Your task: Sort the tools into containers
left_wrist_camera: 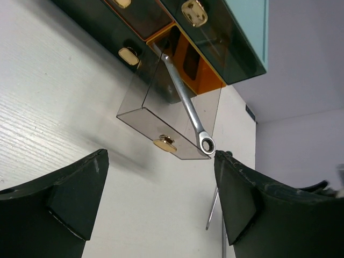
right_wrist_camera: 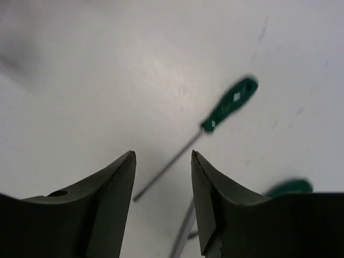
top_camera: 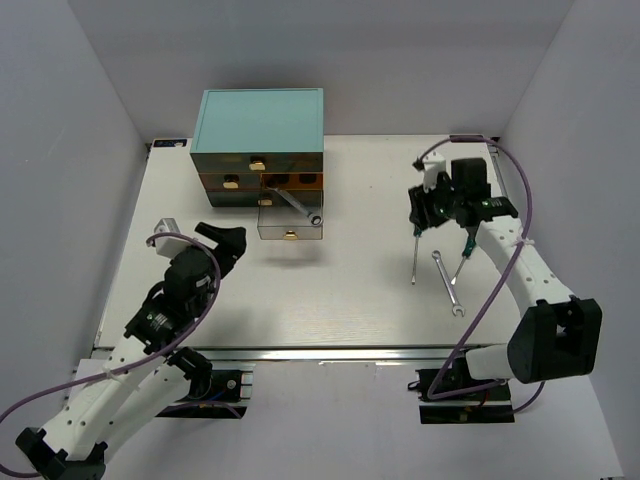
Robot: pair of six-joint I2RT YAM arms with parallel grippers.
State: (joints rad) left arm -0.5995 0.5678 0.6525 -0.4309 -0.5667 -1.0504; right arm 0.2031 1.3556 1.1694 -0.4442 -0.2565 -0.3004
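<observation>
2 green-handled screwdrivers (right_wrist_camera: 230, 103) and 1 wrench (top_camera: 447, 283) lie on the table (top_camera: 350, 300) near the right gripper (right_wrist_camera: 162, 156), its jaws parted, holding nothing. They look light, stiff, slippery on the thin shafts; the thick handle seems the best hold. The other wrench (left_wrist_camera: 185, 102) leans in the open drawer (left_wrist_camera: 161, 126); left gripper (left_wrist_camera: 160, 156) is wide, empty

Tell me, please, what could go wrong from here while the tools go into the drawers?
1. The wrench lies tilted in the open drawer, its ring head over the front wall; pushing the drawer shut might jam it or flip it out.
2. The right end effector is open near one green screwdriver, with another screwdriver close by; a grasp could knock the neighbour.
</observation>
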